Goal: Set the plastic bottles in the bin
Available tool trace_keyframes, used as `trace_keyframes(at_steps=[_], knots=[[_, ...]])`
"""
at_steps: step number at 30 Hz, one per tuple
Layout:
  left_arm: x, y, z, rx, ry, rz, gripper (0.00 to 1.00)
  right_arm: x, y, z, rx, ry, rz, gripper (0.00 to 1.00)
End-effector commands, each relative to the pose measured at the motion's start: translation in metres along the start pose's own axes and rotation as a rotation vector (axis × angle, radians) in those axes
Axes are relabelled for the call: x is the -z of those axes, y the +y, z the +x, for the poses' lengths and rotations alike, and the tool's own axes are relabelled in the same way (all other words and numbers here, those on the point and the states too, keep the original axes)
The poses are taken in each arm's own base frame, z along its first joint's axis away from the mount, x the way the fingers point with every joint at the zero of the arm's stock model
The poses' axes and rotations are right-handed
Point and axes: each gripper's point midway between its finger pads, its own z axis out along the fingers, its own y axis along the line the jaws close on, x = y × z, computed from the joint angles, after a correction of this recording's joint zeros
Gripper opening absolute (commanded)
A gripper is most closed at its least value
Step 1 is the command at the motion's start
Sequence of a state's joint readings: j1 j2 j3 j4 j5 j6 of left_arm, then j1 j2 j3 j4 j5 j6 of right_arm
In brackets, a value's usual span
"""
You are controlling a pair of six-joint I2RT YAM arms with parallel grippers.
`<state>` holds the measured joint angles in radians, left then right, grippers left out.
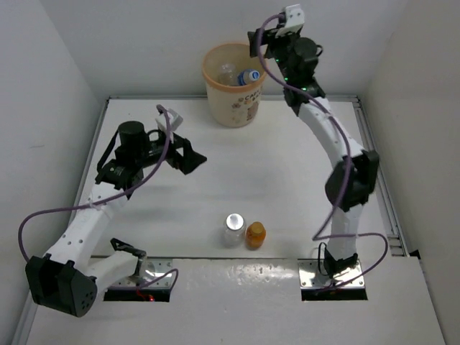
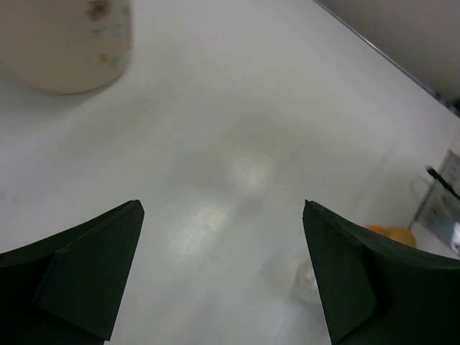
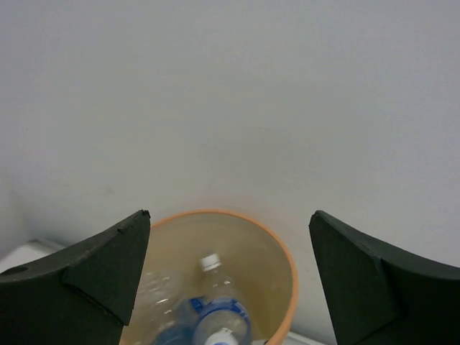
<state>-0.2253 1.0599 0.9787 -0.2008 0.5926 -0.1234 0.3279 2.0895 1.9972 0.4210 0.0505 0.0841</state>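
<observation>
TOP: round cream-beige plastic bin [image 1: 233, 108] at far side of table [image 1: 302, 187], blue-labelled clear plastic bottles [image 1: 248, 76] inside; silvery-topped clear bottle [image 1: 233, 230] and small orange bottle [image 1: 255, 235] upright side by side near the bases | LEFT WRIST: left pincer [image 2: 223, 208] apart, empty; orange bottle barely glimpsed | RIGHT WRIST: right pincer [image 3: 230, 215] apart, empty, over the bin; shows its contents more closely | RISK: gripping one of the pair may topple its neighbour.

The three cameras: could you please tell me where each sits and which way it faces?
Top external: above, behind the bases, looking down on the table; both arms show.
Left wrist: well above the table, facing across it to the right; open fingers show.
Right wrist: above the bin, facing the wall; open fingers show.
Shared: all see the bin.
</observation>
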Motion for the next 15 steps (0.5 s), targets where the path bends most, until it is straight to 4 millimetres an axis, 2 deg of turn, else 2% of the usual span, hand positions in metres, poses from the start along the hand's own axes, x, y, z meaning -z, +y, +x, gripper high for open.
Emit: trace_keyframes(at_steps=[1, 2, 3, 4, 5, 6, 7, 8, 9, 10, 11, 12, 13, 14, 15], knots=[[0.011, -0.067, 0.017, -0.158, 0.019, 0.313, 1.00, 0.062, 0.010, -0.112, -0.112, 0.004, -0.142, 0.88], [0.014, -0.075, 0.025, -0.181, 0.034, 0.351, 1.00, 0.073, 0.005, -0.115, -0.112, 0.039, -0.157, 0.87], [0.014, -0.082, 0.034, -0.232, 0.048, 0.391, 1.00, 0.096, 0.001, -0.137, -0.115, 0.046, -0.161, 0.87], [0.019, -0.096, 0.052, -0.235, 0.091, 0.455, 1.00, 0.116, 0.006, -0.116, -0.128, 0.163, -0.209, 0.83], [0.022, -0.102, 0.058, -0.260, 0.100, 0.476, 0.95, 0.134, 0.008, -0.085, -0.145, 0.294, -0.221, 0.81], [0.022, -0.104, 0.066, -0.300, 0.110, 0.496, 0.91, 0.159, -0.001, -0.083, -0.139, 0.364, -0.207, 0.80], [0.026, -0.112, 0.080, -0.315, 0.139, 0.524, 0.87, 0.187, 0.004, -0.073, -0.152, 0.443, -0.229, 0.77], [0.028, -0.115, 0.081, -0.349, 0.138, 0.531, 0.78, 0.208, 0.003, -0.063, -0.158, 0.493, -0.226, 0.77], [0.029, -0.118, 0.091, -0.391, 0.151, 0.557, 0.75, 0.227, -0.007, -0.047, -0.174, 0.569, -0.196, 0.75], [0.032, -0.126, 0.105, -0.408, 0.187, 0.590, 0.73, 0.255, -0.006, -0.034, -0.187, 0.622, -0.189, 0.73], [0.033, -0.131, 0.108, -0.434, 0.192, 0.616, 0.73, 0.277, -0.005, -0.018, -0.213, 0.707, -0.184, 0.73], [0.034, -0.133, 0.117, -0.456, 0.208, 0.634, 0.82, 0.288, -0.013, -0.011, -0.225, 0.736, -0.161, 0.73], [0.034, -0.138, 0.128, -0.513, 0.214, 0.668, 0.91, 0.311, -0.009, 0.001, -0.247, 0.779, -0.163, 0.73], [0.034, -0.142, 0.133, -0.540, 0.214, 0.690, 0.97, 0.325, -0.009, 0.009, -0.271, 0.827, -0.162, 0.73], [0.034, -0.143, 0.139, -0.571, 0.216, 0.701, 1.00, 0.332, -0.010, 0.012, -0.280, 0.837, -0.155, 0.73]])
